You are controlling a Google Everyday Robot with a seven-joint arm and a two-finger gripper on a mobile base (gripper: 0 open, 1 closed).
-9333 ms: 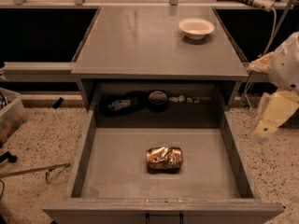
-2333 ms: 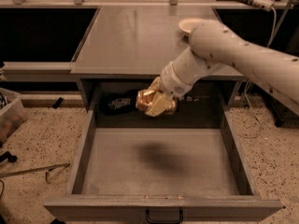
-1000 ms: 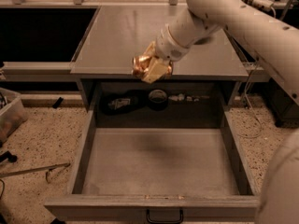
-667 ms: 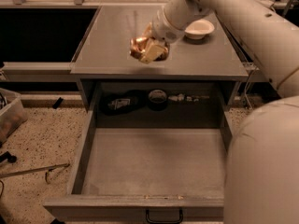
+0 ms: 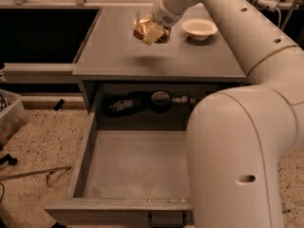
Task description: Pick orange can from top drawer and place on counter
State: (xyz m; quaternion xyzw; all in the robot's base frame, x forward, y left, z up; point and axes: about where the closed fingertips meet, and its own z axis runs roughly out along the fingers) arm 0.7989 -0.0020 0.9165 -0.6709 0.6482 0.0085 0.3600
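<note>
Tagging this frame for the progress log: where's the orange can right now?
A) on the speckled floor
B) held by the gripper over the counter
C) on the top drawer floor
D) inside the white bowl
B: the gripper is shut on the orange can above the counter, just left of the white bowl; no can lies in the open top drawer.

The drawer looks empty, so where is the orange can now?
The end effector holds the orange can above the counter, just left of the white bowl, top centre of the camera view.
</note>
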